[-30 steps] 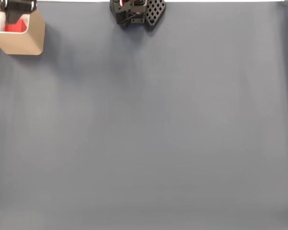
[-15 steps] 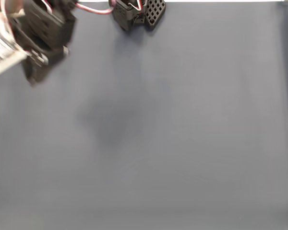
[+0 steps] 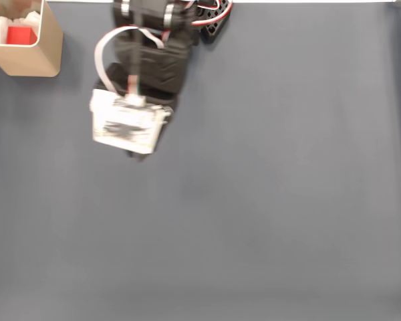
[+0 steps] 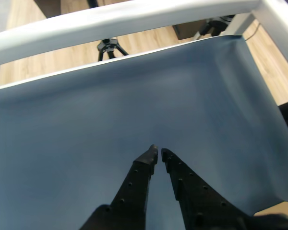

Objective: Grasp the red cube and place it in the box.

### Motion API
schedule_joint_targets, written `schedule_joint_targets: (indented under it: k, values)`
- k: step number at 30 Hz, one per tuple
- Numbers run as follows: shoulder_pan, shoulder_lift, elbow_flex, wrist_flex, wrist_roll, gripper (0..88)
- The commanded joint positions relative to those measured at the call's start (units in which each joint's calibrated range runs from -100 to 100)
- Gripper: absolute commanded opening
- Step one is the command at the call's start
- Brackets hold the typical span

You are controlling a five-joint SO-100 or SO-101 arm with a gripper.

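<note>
Sitting inside the box [image 3: 45, 50] is the red cube [image 3: 22, 35]; the gripper [image 4: 158, 154] is nearly closed, holding nothing.

White label [image 3: 128, 127] on the arm — print blurred, unreadable.

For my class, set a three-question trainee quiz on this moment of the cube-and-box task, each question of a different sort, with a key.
1. True or false: the red cube lies inside the box.
2. In the wrist view, the gripper fingers are: A wide open, B nearly touching, C clamped on the cube.
3. In which corner of the fixed view does the box stand?

Key: 1 true; 2 B; 3 the top left corner.
</note>
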Motion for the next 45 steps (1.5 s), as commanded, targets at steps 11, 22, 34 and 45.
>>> schedule_joint_targets:
  k: [11, 22, 34, 45]
  values:
    - [-9.24, -20.34, 22.66, -7.88, 0.29, 0.0]
    - [-10.73, -34.81, 42.00, -10.34, 0.59, 0.0]
    - [-11.59, -51.96, 58.79, -8.29, 0.63, 0.0]
    - [-11.16, -61.06, 66.09, -2.80, 0.34, 0.0]
